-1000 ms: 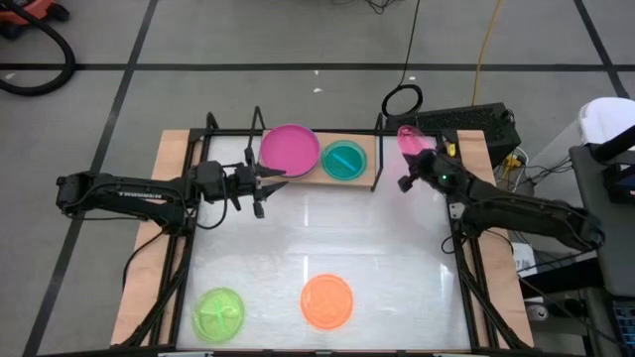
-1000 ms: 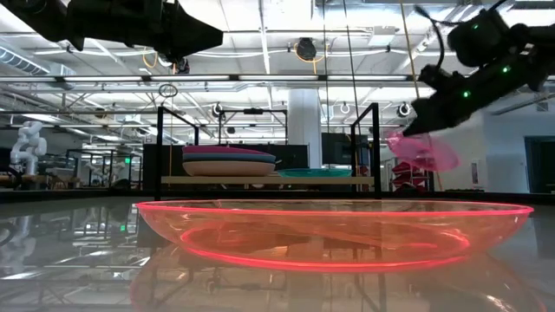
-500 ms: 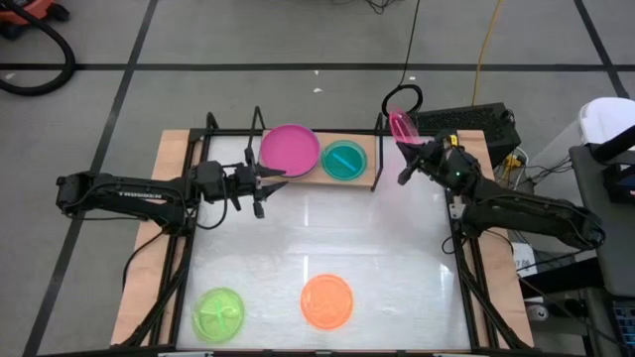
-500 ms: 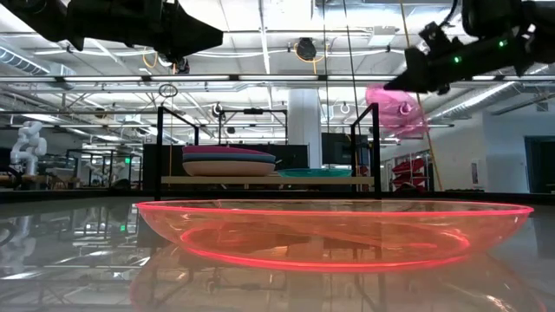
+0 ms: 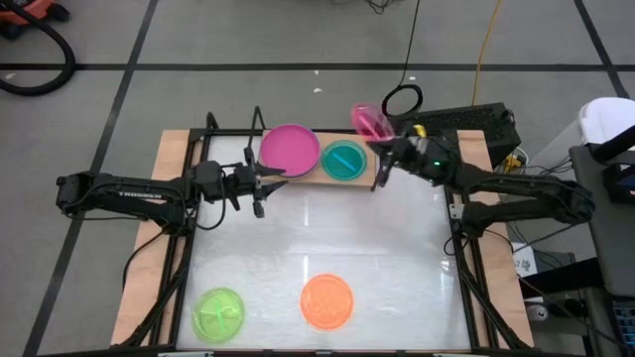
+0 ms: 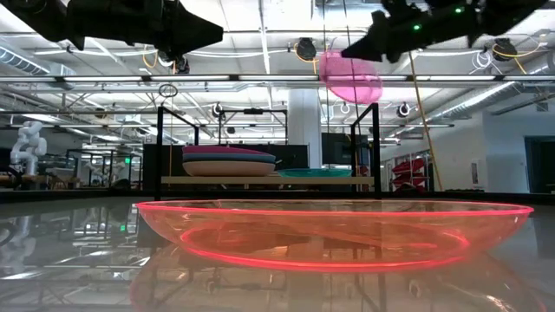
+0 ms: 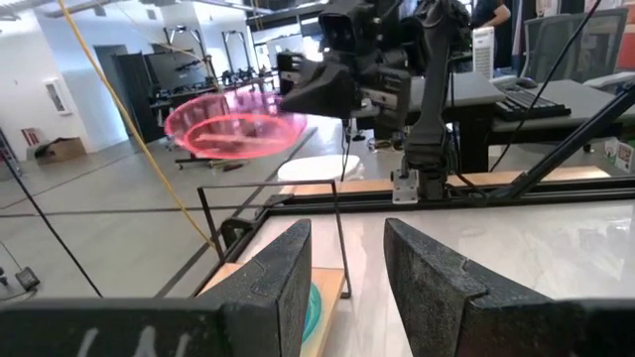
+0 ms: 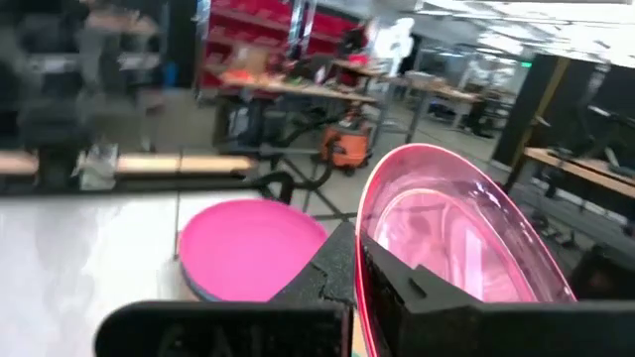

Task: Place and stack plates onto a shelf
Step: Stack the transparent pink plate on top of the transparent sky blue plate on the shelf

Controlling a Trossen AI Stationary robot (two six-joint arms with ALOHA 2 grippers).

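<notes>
Two plates still on table near edge: lime green plate point(image 5: 218, 314) left, orange plate point(image 5: 326, 300) right of it. Left gripper point(image 5: 260, 184) waits left of shelf point(image 5: 369, 165), fingers parted, empty. Magenta plate point(image 5: 290, 149) tops stack on shelf, cyan plate point(image 5: 344, 160) beside it. Step in hand: carry-over. Right gripper point(image 5: 378, 149) pinches rim of translucent pink plate point(image 5: 366, 121), raised above shelf's right end. Next move likely needs levelling, lowering onto cyan plate.

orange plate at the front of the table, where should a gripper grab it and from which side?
Probably by the rim. The orange plate lies flat and right way up on the white table, and the low view shows its shallow wall flaring to a raised edge. Come from above, one finger inside the rim, one outside; the right side is nearest the right gripper.
</notes>
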